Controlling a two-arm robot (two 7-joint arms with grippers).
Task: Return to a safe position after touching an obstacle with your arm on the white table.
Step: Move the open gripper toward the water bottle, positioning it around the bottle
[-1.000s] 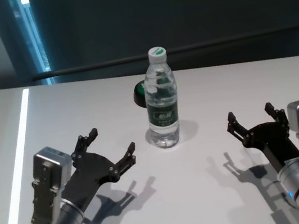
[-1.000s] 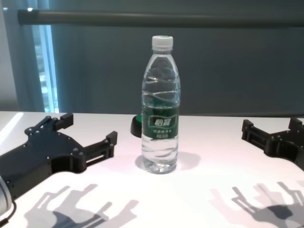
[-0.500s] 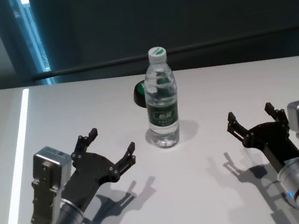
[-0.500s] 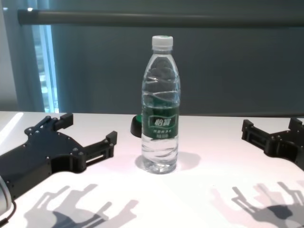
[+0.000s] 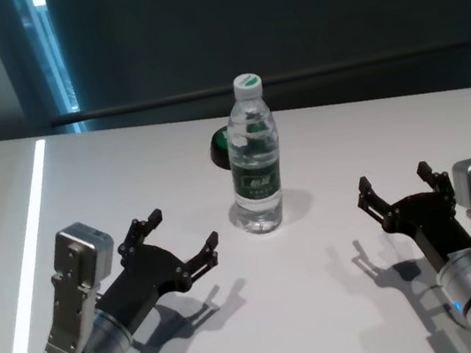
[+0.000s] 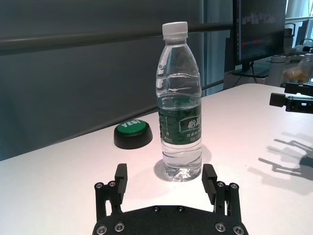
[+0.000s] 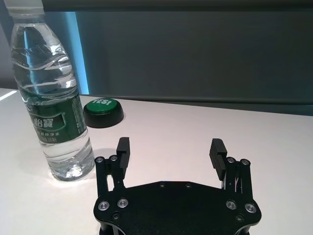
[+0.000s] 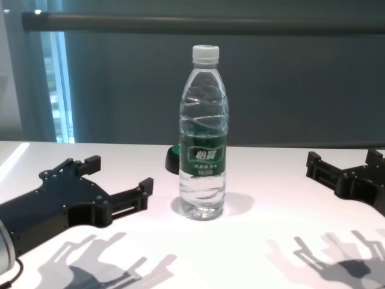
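The obstacle, a clear water bottle (image 5: 255,160) with a white cap and dark green label, stands upright at the middle of the white table (image 5: 125,158). It also shows in the chest view (image 8: 203,150), the left wrist view (image 6: 180,122) and the right wrist view (image 7: 54,107). My left gripper (image 5: 183,227) is open and empty, low over the table, left of and nearer than the bottle, apart from it and facing it (image 6: 165,170). My right gripper (image 5: 393,178) is open and empty to the bottle's right, also apart (image 7: 170,143).
A low black round button with a green top (image 5: 218,148) sits just behind the bottle, to its left. The table's far edge meets a dark wall. A bright light strip (image 5: 31,245) runs along the table's left side.
My left gripper has shifted a little to the right, toward the bottle, and turned slightly. The bottle and the right arm have not moved.
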